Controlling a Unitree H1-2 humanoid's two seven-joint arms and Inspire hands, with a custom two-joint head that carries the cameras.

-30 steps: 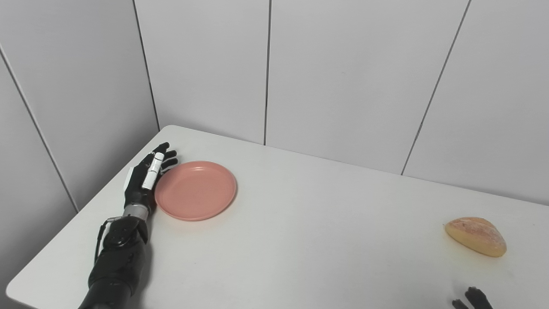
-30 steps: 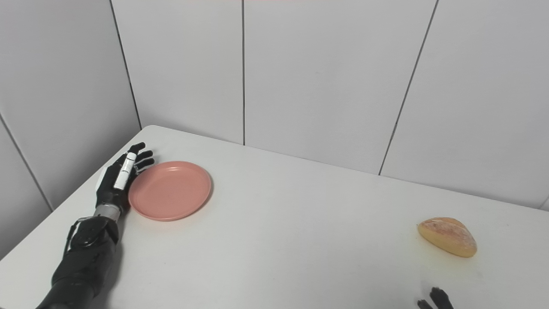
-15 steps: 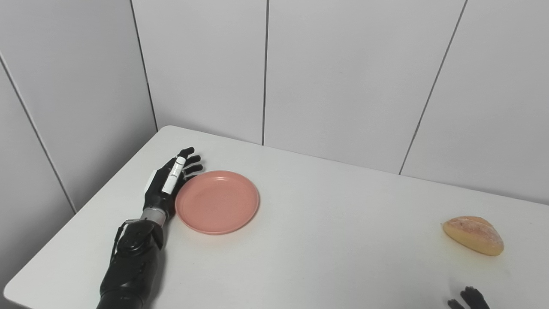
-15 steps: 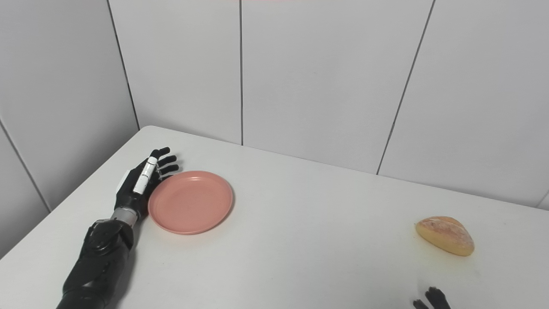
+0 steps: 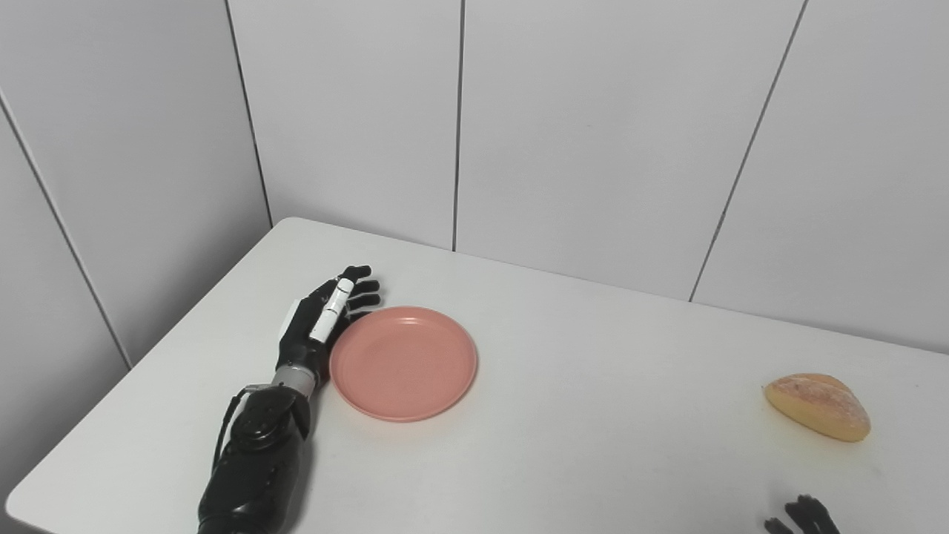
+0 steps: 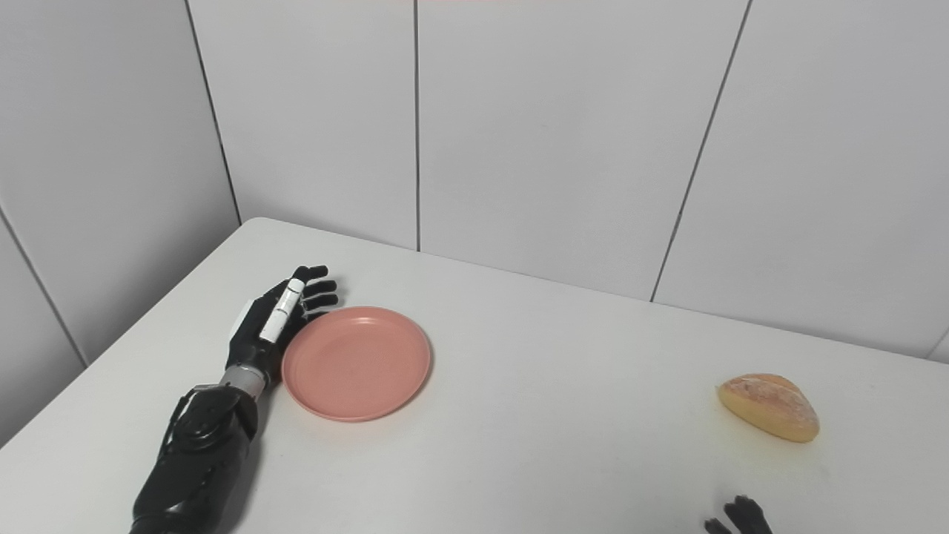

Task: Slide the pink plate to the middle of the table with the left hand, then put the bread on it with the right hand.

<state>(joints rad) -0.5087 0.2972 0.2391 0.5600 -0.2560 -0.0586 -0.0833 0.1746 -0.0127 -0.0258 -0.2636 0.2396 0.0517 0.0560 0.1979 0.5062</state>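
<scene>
Pink plate (image 5: 404, 363), left hand (image 5: 320, 322) against its rim

matt pink plate (image 5: 404, 363), crusty bread (image 5: 818, 406)

The robot's glossy black moulded left forearm (image 5: 256, 463) narrows to a short silver metal wrist ring (image 5: 295, 377). A thin dark cable (image 5: 225, 430) loops along its outer side near the wrist. The black left hand (image 5: 320, 320) has slim jointed black fingers, one of them cased in white segments (image 5: 332, 311), and a white panel on its outer edge. Of the right hand (image 5: 804, 515), only rounded black fingertips show at the bottom edge.
</scene>
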